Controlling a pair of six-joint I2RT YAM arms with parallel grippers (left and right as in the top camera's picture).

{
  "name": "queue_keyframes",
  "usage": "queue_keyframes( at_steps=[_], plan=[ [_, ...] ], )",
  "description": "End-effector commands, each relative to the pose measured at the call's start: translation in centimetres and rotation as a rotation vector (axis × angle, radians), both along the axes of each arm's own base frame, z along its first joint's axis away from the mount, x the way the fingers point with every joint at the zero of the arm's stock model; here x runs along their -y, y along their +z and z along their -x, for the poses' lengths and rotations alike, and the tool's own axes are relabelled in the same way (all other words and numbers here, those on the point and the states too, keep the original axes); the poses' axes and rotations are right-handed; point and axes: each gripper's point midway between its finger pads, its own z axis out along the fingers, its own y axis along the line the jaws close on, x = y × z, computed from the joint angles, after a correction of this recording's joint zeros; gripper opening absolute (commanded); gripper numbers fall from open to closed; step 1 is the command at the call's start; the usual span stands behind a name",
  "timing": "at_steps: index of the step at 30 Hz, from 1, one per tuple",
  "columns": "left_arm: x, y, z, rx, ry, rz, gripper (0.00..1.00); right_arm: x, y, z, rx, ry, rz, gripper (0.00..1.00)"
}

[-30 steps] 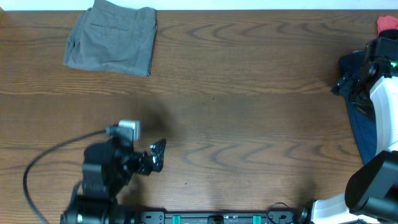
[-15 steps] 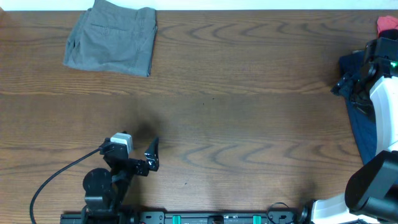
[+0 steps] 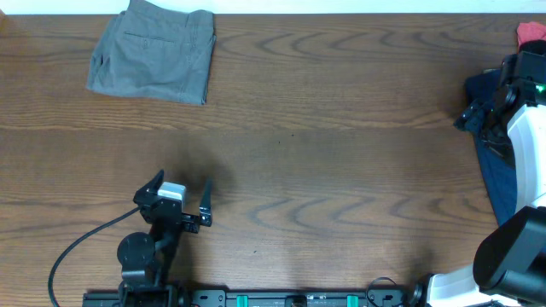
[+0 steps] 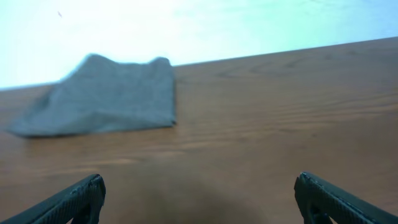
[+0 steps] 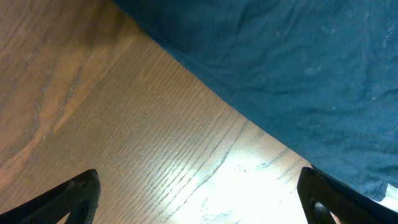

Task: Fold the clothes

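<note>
The shorts (image 3: 153,53) lie folded at the far left of the table (image 3: 341,153), well beyond the left gripper (image 4: 199,198), whose fingers (image 4: 78,198) are spread wide above the wood. The right gripper (image 5: 199,200) is spread wide too, with the navy garment (image 5: 280,68) just beyond its fingertips at the right edge.

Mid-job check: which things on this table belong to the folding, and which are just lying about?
Job:
- grey-olive shorts, folded, far left corner
- dark navy garment, lying flat at the right edge

Lying about:
- red thing, far right corner, too cut off to identify
</note>
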Motion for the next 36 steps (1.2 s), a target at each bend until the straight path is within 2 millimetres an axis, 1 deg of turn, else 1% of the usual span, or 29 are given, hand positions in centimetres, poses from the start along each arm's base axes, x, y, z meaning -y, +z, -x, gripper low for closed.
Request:
queue_keyframes(
  at_steps=[1, 13, 36],
  plan=[
    [-1.7, -0.7, -0.3, 0.03, 0.083, -0.088, 0.98, 0.1, 0.7, 0.0, 0.01, 0.01, 0.017, 0.99],
    [-3.3, -0.6, -0.5, 0.042, 0.153, -0.09, 0.98, 0.1, 0.7, 0.0, 0.01, 0.01, 0.017, 0.99],
    [-3.4, -0.7, -0.5, 0.038, 0.154, -0.09, 0.98, 0.1, 0.7, 0.0, 0.01, 0.01, 0.017, 0.99]
  ],
)
